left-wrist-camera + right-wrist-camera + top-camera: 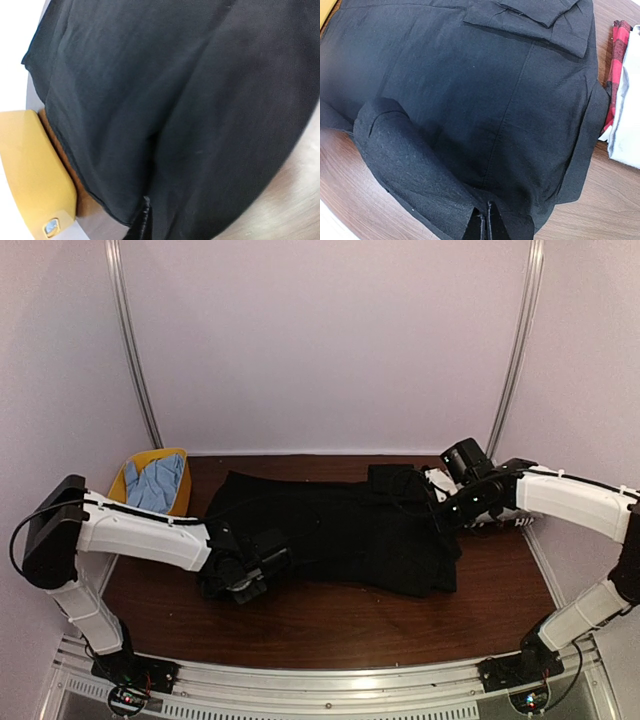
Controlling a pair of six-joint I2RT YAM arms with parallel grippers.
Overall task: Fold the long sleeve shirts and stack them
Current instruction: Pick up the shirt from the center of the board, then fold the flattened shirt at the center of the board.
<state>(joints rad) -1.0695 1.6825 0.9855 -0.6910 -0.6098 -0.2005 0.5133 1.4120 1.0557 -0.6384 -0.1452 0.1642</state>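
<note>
Slippage looks likeliest: left fingers point(142, 222) are still closing, and right fingers point(495, 230) pinch a thin edge of the black shirt point(340, 530); uneven pulling could bunch it on the table point(300, 625).

White arm shells point(140, 532), black joints point(52, 530)

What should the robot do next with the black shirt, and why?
Probably the right gripper should carry its pinched flap across the black shirt: the fingers look shut on a raised edge fold, while the rest lies flat.
</note>
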